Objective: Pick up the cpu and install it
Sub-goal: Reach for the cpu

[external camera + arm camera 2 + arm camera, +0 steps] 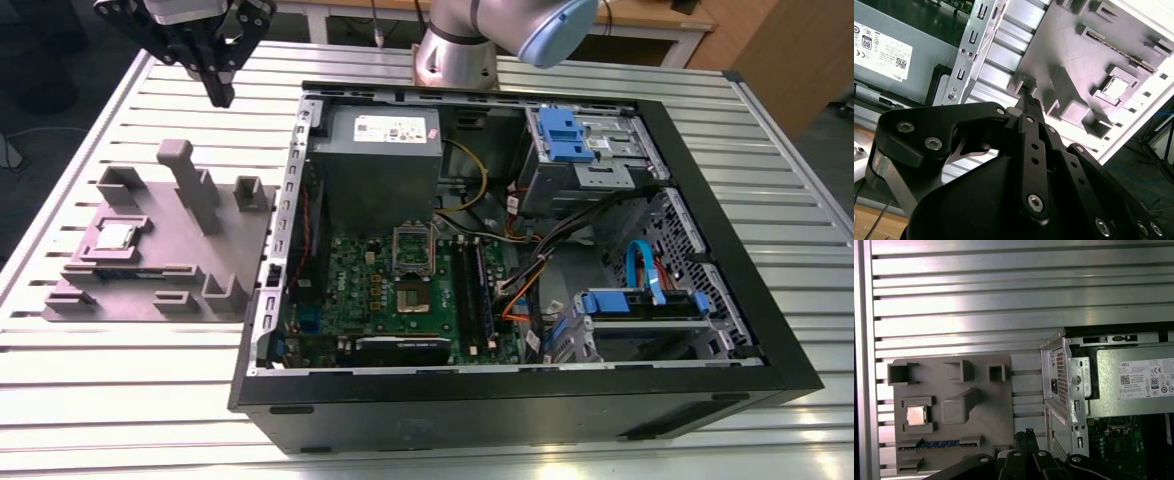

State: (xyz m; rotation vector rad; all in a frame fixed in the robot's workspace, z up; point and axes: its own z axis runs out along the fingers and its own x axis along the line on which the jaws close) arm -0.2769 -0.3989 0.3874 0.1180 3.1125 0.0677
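Narrow gripper (220, 96), fingertips pinched together, nothing held. Up high over the worktop (134, 380), off the exterior view's left of the open PC case (467, 410), near the case's far corner. Not touching anything, well apart from the cpu (115, 236).

Cpu flat in a square recess of the grey fixture block (187, 265), shiny top up, on the block's side away from the case. Fixture block on the worktop, just beside the case wall.

In the first wrist view: gripper (1025, 433) over the worktop strip between fixture block (984, 400) and case, cpu (916, 415) seated in its recess. In the second wrist view: gripper (1028, 98) closed to a thin tip, cpu (1115, 88) beyond it in the block.

Inside the case: green motherboard (380, 300) with silver socket frame (414, 247) near its middle, grey power-supply box (380, 150) with white label at the far end.
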